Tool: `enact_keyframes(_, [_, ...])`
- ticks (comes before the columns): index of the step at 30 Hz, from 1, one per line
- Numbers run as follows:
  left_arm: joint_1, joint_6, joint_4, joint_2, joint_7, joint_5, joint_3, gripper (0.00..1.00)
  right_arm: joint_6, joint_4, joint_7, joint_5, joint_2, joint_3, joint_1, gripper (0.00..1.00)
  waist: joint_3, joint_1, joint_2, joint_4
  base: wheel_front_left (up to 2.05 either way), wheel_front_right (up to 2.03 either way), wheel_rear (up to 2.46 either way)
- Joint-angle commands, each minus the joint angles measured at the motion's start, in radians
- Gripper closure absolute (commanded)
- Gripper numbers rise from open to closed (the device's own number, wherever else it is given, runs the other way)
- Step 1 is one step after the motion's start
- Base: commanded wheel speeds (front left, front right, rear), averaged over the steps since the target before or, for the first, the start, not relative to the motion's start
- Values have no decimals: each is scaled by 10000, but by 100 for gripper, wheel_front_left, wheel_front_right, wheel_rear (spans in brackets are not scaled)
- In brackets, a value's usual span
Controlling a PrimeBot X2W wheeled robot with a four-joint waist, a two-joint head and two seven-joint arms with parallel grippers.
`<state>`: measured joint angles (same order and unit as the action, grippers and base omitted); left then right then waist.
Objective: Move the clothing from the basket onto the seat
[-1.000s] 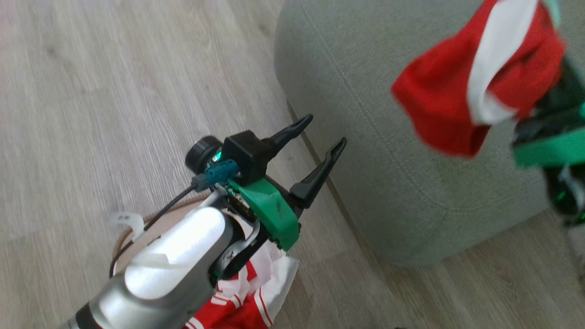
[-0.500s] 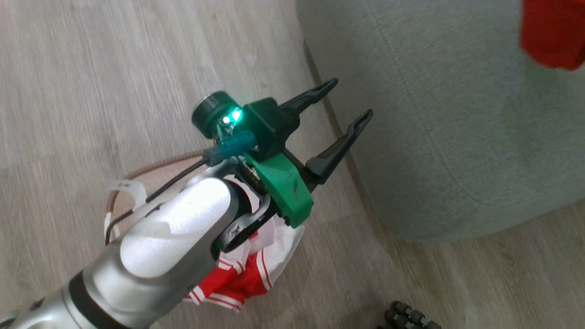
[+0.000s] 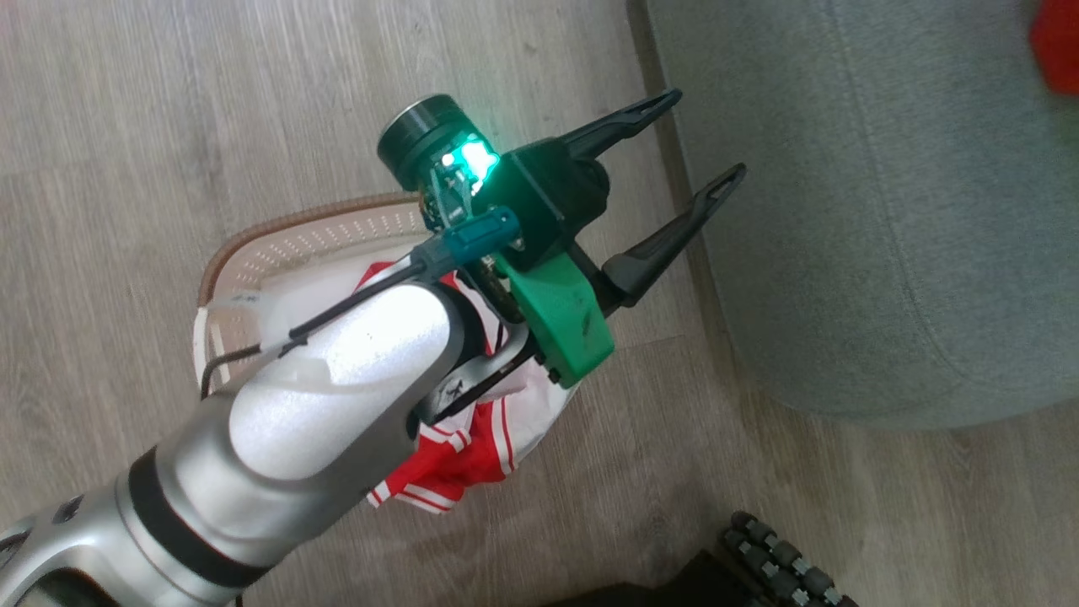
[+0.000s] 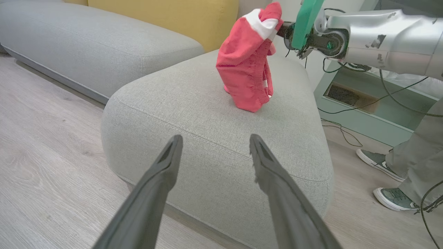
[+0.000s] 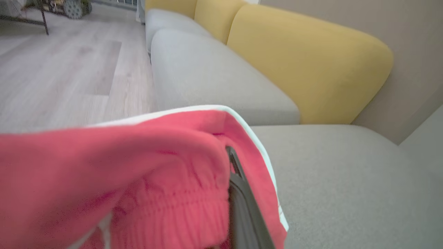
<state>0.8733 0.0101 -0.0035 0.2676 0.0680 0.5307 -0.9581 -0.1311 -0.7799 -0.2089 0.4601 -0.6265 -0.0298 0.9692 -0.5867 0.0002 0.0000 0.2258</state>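
My left gripper is open and empty, hanging above the wooden floor between the basket and the seat. The cream basket with its brown rim lies under my left forearm. Red and white striped clothing spills over the basket's near side. In the left wrist view my left gripper points at the seat. My right gripper is shut on a red garment with a white band. The garment's lower end touches the seat top. One dark finger shows amid the red cloth.
A person's legs and grey shoes stand beyond the seat's right side, near cables and a pale green cabinet. A grey sofa with yellow backrests runs behind the seat. My base's wheel shows at the head view's bottom edge.
The head camera has swung, bringing more of the basket into view. The held red garment has slid to the picture's top right corner. My left gripper stays open.
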Motion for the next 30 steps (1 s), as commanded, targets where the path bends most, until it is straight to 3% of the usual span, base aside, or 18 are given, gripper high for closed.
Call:
enact_keyframes(1, [353,45,-369,-46,-30,-104,271,0,4,44,222,-7,-397,-145,74,100,-147,-2,0,-95,0,0,0])
enact_keyframes(11, [416,153,-54,-180,-237,-80,133,0,4,-1450,2044,295,-270,-1415,466,100,-163,-2,0,-135,0,0,0])
enact_keyframes(14, [376,157,30,-179,-310,-27,136,0,4,-1563,2363,474,-321,-1820,462,57,-46,-2,0,-141,0,0,0])
enact_keyframes(15, [354,154,61,-175,-334,-11,134,0,4,-1577,2419,532,-349,-1949,462,14,8,-2,0,-133,0,0,0])
enact_keyframes(16, [331,152,94,-174,-356,6,130,0,4,-1590,2443,602,-376,-2056,461,0,75,-2,0,-125,0,0,0])
enact_keyframes(22, [115,100,311,-188,-541,149,134,0,4,-1416,2588,1067,-503,-2910,372,0,717,-2,0,-24,0,0,0])
enact_keyframes(30, [-456,-15,593,-176,-924,472,182,0,4,-613,4011,2251,-1129,-4311,-59,0,2064,-2,0,105,0,0,0])
